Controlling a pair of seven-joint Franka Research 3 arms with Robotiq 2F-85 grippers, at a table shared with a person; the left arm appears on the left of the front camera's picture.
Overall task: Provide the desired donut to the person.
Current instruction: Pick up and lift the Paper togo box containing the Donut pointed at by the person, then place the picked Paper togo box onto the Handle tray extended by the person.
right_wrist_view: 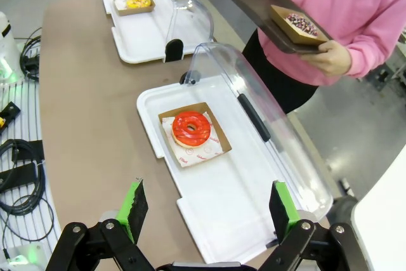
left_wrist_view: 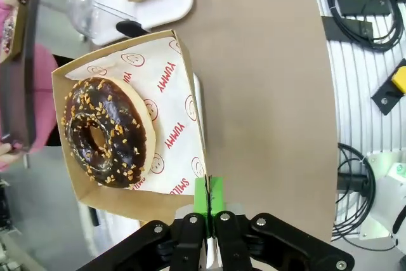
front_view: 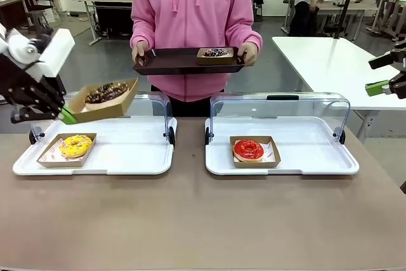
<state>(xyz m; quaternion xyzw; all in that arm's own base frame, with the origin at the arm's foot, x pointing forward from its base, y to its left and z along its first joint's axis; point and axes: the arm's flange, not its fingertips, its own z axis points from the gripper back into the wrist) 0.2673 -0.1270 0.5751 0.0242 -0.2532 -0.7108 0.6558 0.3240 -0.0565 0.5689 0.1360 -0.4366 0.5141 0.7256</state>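
Holding the chocolate sprinkled donut (front_view: pixel 106 92) aloft in its cardboard boat (front_view: pixel 124 107), my left fingers (front_view: pixel 68 117) clenched on the boat's near corner, I see the dark serving tray (front_view: pixel 171 63) held by the person (front_view: pixel 190 17) straight ahead, nearer this arm, while my right fingers (right_wrist_view: pixel 134 204) hang released.

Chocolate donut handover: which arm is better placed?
Left. The left end effector is shut on the chocolate donut box, raised off the table; the right end effector is open and empty.
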